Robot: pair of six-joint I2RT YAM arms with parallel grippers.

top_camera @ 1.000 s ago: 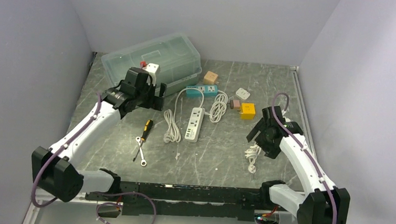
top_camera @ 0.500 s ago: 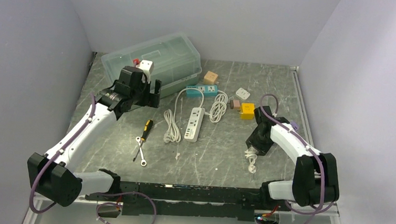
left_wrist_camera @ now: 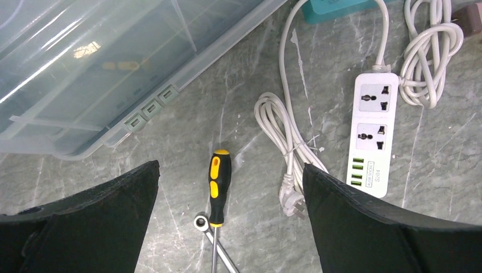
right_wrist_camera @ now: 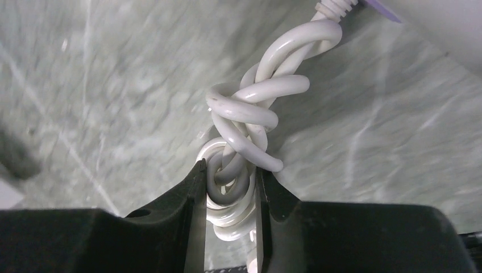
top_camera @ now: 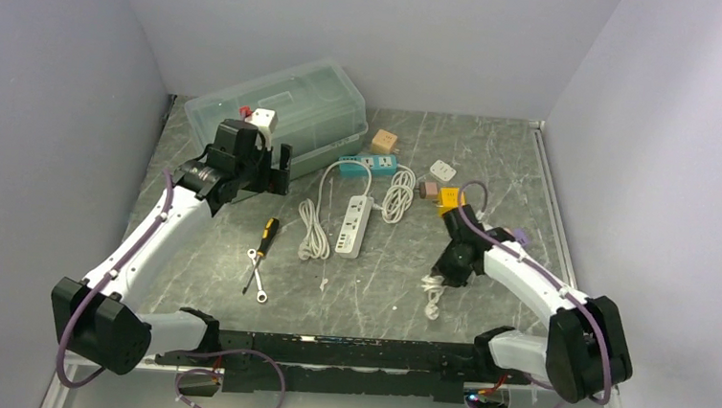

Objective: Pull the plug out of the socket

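Our right pincer (right_wrist_camera: 230, 185) clamps the knotted white cord (right_wrist_camera: 250, 108); our left pincer (left_wrist_camera: 230, 170) gapes released over the surface (left_wrist_camera: 244, 108).

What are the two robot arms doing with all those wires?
The right arm's fingers are squeezed shut on a knotted white cable, gripping it by its loops. The left arm's fingers are wide open with nothing between them, hovering over a screwdriver beside the clear plastic box. The white power strip in the middle has nothing plugged into its two big sockets.
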